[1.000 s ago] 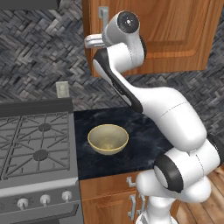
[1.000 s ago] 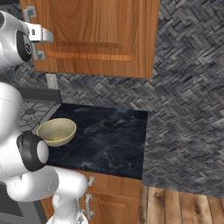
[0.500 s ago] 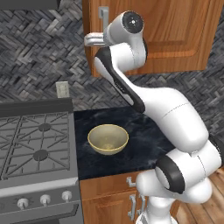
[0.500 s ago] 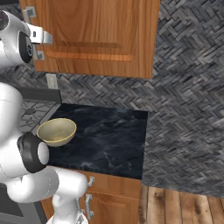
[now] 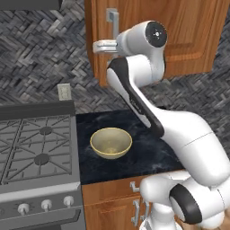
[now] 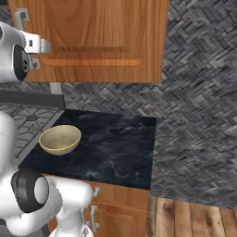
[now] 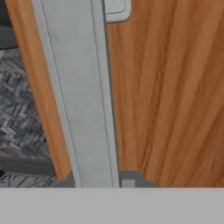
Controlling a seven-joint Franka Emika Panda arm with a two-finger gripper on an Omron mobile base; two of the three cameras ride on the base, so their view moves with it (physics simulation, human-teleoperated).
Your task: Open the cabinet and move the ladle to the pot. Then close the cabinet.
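Up at the cabinet (image 5: 179, 40) door's left edge, gripper (image 5: 104, 46) closed around the silver handle (image 7: 78, 96), which fills the gap between the jaws in the hand view; door shut or barely ajar, cannot tell which; below the cabinet, beige bowl (image 5: 111, 143) on dark counter (image 6: 115, 148), stove (image 5: 31, 143) left of it

Base views flank arm, share bowl (image 5: 111, 143); hand view hugs handle (image 7: 78, 96).

Cabinet (image 5: 179, 40) top cut off by frame; handle (image 7: 83, 96) ends cropped; tool grip unclear.
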